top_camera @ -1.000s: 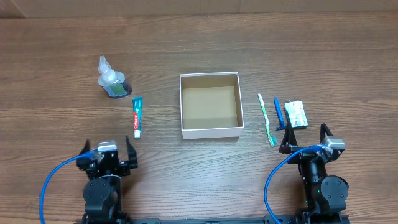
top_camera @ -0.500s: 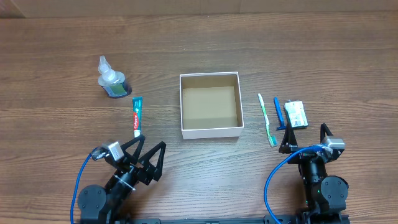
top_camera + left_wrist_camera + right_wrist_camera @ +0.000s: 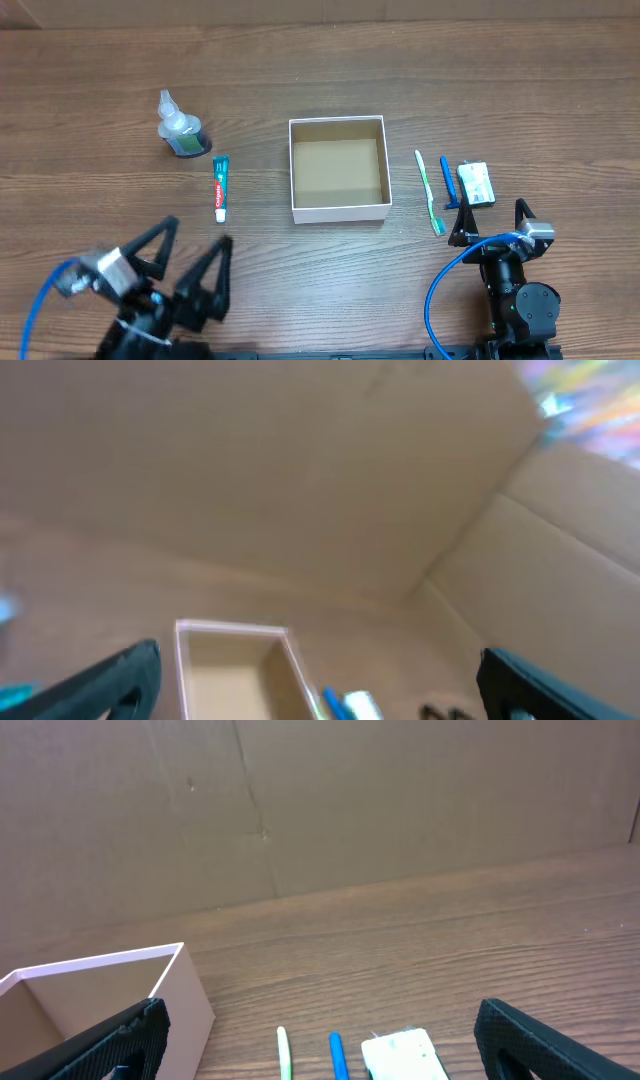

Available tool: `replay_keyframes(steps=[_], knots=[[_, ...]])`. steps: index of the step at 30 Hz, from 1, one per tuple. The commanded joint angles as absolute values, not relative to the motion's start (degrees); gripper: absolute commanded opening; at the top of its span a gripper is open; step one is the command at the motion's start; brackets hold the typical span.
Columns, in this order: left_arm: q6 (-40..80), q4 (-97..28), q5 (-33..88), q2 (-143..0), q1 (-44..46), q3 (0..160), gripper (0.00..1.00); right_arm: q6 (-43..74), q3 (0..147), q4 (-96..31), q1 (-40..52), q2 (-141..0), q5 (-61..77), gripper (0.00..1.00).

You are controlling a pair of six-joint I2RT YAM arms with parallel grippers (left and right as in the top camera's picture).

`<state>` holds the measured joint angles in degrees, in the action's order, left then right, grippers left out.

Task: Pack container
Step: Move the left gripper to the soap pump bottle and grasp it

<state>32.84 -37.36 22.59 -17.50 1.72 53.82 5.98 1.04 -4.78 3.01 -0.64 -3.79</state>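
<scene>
The container, a square white box with a bare brown inside, sits mid-table. It also shows in the left wrist view, blurred, and in the right wrist view. My left gripper is open and empty at the near left, raised and angled toward the box; in its own view the jaws stand wide. My right gripper is open and empty just in front of a green toothbrush, a blue stick and a white packet. These three also show in the right wrist view: the toothbrush, the stick and the packet.
A toothpaste tube lies left of the box. A small clear bottle with a green base stands farther back left. A cardboard wall closes the far side of the table.
My left arm has swung left and toward the near edge, lifting and turning its open jaws toward the box. The right arm and all objects have not moved.
</scene>
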Motion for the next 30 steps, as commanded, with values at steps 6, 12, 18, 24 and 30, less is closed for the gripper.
replay_keyframes(steps=[6,12,18,24,30], knots=[[15.4,-65.9,4.3,-50.1,1.1,86.9,1.00,5.9,0.4,-4.4,2.9,-0.3,-3.7,1.00],[13.6,-69.0,-5.1,-65.4,1.1,93.0,1.00,6.0,0.4,-4.4,2.9,-0.3,-3.7,1.00],[11.1,-66.2,-14.1,-75.4,1.1,93.0,1.00,5.9,0.4,-4.4,2.9,-0.3,-3.7,1.00],[11.1,-63.2,-15.2,-83.4,1.0,93.0,1.00,5.9,0.4,-4.4,2.9,-0.3,-3.7,1.00],[13.3,-56.8,-15.2,-88.9,0.1,93.0,1.00,5.9,0.4,-4.4,2.9,-0.3,-3.7,1.00]])
